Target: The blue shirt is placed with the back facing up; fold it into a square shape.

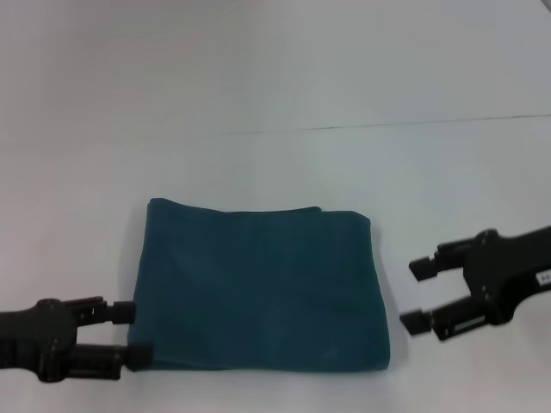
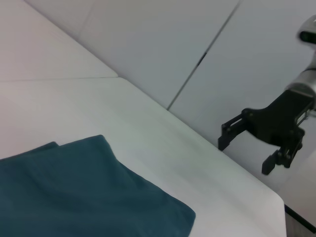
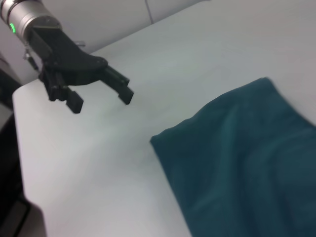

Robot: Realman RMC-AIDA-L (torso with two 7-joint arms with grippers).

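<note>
The blue shirt [image 1: 258, 288] lies folded into a flat, nearly square block on the white table [image 1: 448, 198], plain side up, with no sleeves showing. Its corners also show in the wrist views [image 2: 74, 192] [image 3: 247, 158]. My left gripper [image 1: 133, 332] is open at the shirt's left edge near the front corner and holds nothing. The right wrist view shows this left gripper [image 3: 102, 101] standing apart from the cloth. My right gripper [image 1: 417, 295] is open just off the shirt's right edge, also empty, and the same right gripper [image 2: 247, 150] shows in the left wrist view.
A thin seam [image 1: 387, 126] crosses the surface behind the shirt. The table's corner and edge [image 2: 276, 197] lie close beyond the right gripper, and its other edge [image 3: 17, 148] runs near the left gripper.
</note>
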